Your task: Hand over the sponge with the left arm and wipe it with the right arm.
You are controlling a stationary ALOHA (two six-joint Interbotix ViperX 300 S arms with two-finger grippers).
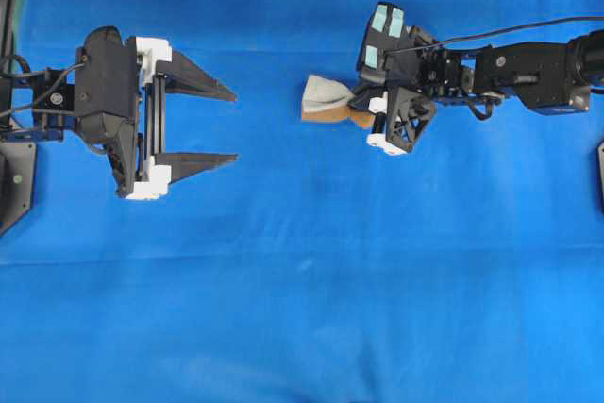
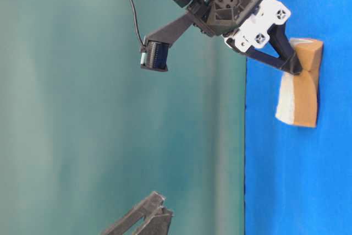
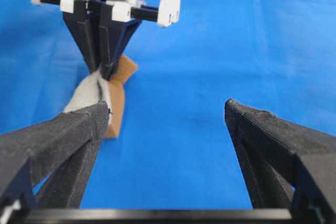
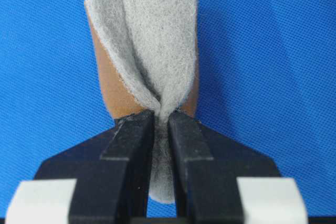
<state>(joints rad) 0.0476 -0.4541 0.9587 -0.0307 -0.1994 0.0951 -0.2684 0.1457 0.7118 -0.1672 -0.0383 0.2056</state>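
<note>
Pinching one sponge point(image 4: 144, 51), right gripper point(image 4: 160, 124)

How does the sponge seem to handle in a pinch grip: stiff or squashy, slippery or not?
Probably soft: the sponge folds inward where the right gripper pinches it. Its fuzzy grey face likely resists slipping. Seems light, resting on the tabletop in that narrow pinch.

Bare blue tabletop point(image 1: 302, 309) lies between the left tool point(image 1: 236, 127) and the sponge point(image 1: 326, 101); nothing blocks that gap.
</note>
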